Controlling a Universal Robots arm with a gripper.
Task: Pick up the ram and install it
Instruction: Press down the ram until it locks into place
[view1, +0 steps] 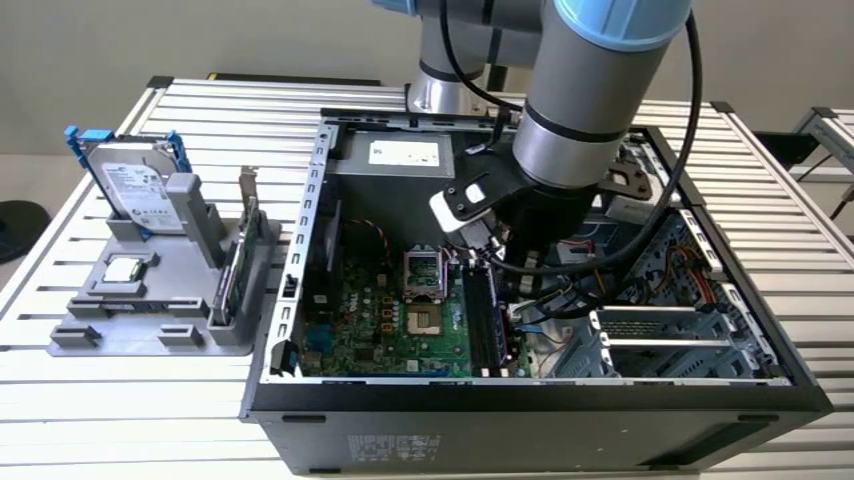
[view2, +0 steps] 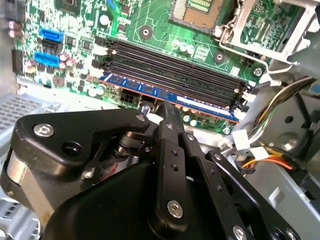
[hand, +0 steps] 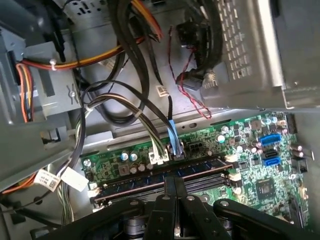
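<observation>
The ram (view2: 150, 91) is a long narrow stick with a blue strip along it. It stands on edge in the outermost memory slot of the green motherboard (view2: 150, 22), inside the open computer case (view1: 534, 400). My gripper (view2: 167, 107) is down inside the case, its two black fingers shut together. Their tips rest on the stick's top edge near its middle, also seen in the first wrist view on the ram (hand: 130, 181) under the gripper (hand: 175, 179). In the exterior view the gripper (view1: 514, 275) hangs over the ram (view1: 483, 320).
Three empty black memory slots (view2: 175, 62) lie beside the ram, then the open processor socket (view1: 424, 270). Cable bundles (hand: 140, 100) and a drive cage (view1: 667, 340) crowd the case. On the exterior view's left, a grey stand (view1: 147, 330) holds a hard drive (view1: 134, 185), a processor chip (view1: 124, 268) and a green expansion card.
</observation>
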